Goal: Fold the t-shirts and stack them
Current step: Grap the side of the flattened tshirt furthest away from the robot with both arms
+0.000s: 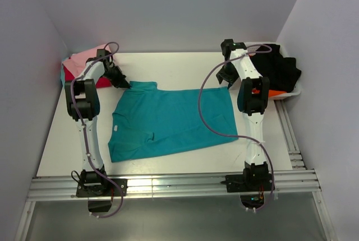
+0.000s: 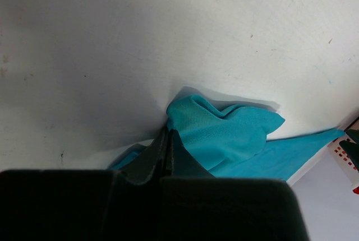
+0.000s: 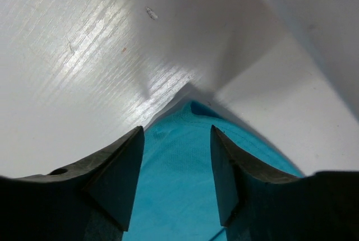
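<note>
From above, a teal t-shirt [image 1: 168, 120] of plain soft cloth lies spread flat in the middle of the white worktop [image 1: 168, 64]. My left gripper [image 1: 124, 83] sits at its far left corner, my right gripper [image 1: 227, 79] at its far right corner. A black t-shirt [image 1: 280, 68] fills the white plastic basket [image 1: 293, 92] on the right.

At my left wrist, the left gripper [image 2: 166, 140] is clamped together on a bunched fold of the teal t-shirt [image 2: 224, 134].

At my right wrist, the right gripper [image 3: 176, 140] stands apart, with a corner of the teal t-shirt [image 3: 174, 196] between its jaws.
</note>
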You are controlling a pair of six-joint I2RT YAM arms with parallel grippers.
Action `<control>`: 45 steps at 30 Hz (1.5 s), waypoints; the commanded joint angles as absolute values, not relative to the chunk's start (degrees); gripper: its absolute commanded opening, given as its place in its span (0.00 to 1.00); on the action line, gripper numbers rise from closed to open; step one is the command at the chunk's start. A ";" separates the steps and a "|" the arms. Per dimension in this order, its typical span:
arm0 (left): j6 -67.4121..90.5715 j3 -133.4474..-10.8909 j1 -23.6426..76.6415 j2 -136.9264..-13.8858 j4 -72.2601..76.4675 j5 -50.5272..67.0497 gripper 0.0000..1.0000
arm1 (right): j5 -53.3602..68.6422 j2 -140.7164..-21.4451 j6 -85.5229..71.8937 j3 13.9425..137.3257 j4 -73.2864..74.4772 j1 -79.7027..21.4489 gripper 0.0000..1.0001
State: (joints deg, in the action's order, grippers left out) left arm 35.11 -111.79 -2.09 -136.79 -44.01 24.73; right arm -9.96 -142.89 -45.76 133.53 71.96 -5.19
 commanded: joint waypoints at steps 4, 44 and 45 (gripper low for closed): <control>34.89 -110.75 -2.20 -138.25 -42.02 26.71 0.00 | -5.89 -148.09 -49.74 137.55 78.04 -3.08 0.57; 32.25 -105.82 -2.37 -136.93 -40.08 32.69 0.00 | -20.92 -145.46 -35.16 130.17 82.88 -4.48 0.00; 32.17 -106.17 -2.37 -137.02 -40.08 32.78 0.00 | -21.18 -145.46 -35.07 130.25 82.88 -4.74 0.00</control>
State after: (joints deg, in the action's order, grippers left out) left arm 34.48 -106.21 -2.48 -135.90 -38.65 33.74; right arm -20.43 -144.62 -36.32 132.66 72.79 -5.56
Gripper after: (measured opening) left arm 0.013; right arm 0.012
